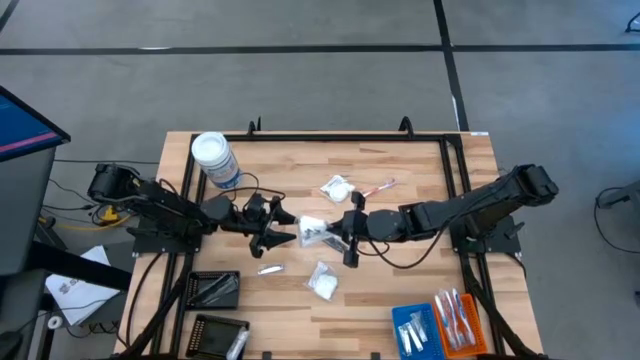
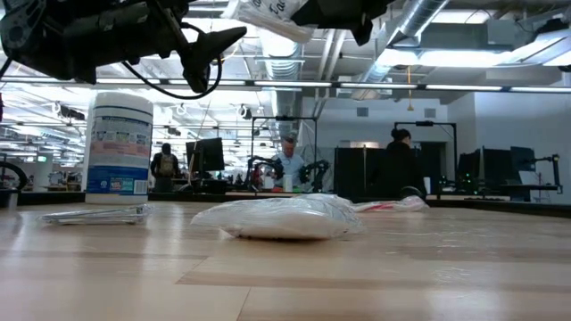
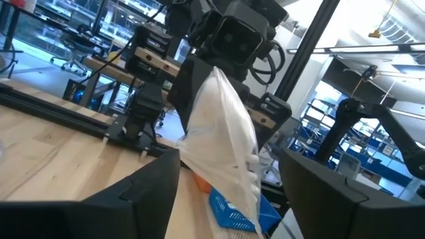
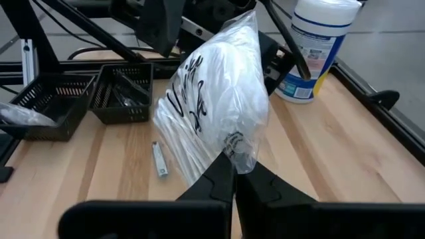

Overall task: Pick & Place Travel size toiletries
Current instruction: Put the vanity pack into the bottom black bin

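High view: the right gripper [image 1: 335, 236] held a white sachet [image 1: 312, 230] above the table's [image 1: 400, 290] middle, facing the left gripper [image 1: 283, 228]. Left wrist view: left fingers [image 3: 143, 192] stood apart flanking the sachet [image 3: 222, 143]. Right wrist view: right fingers [image 4: 216, 182] pinched the sachet's [image 4: 212, 109] edge.

Held sachet [image 1: 312, 232] hangs mid-table between left gripper [image 1: 285, 228] and right gripper [image 1: 335, 236]; jar [image 1: 214, 160] behind, leftward.

Both arms are matte black, jointed, trailing looped black cables, each tool ending in two dark angular fingers [image 4: 219, 186].
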